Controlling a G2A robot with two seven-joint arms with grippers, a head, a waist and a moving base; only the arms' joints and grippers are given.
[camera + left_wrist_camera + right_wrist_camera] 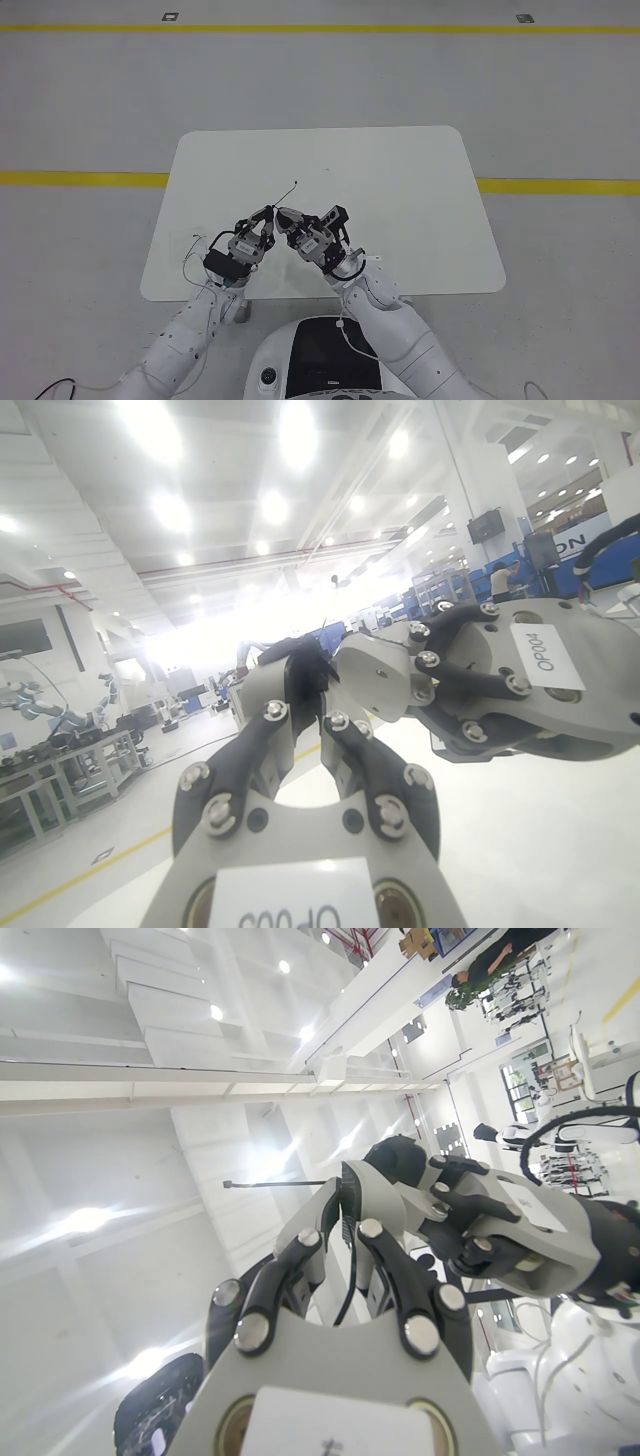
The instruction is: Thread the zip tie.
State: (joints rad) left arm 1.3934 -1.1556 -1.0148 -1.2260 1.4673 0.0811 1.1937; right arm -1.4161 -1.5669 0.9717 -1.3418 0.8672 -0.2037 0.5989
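The zip tie (291,189) is a thin black strap, held up over the near half of the white table (400,200). My left gripper (266,216) and right gripper (286,216) meet tip to tip on it. In the right wrist view my right gripper (340,1204) is shut on the zip tie (280,1184); one end sticks out past the fingertips and the rest hangs down between the fingers. My left gripper (387,1168) presses in close beside it. In the left wrist view my left gripper (306,687) is shut on a dark piece of the tie, with my right gripper (357,662) touching alongside.
The table top carries nothing else near the grippers. A yellow floor line (80,178) runs past both sides of the table.
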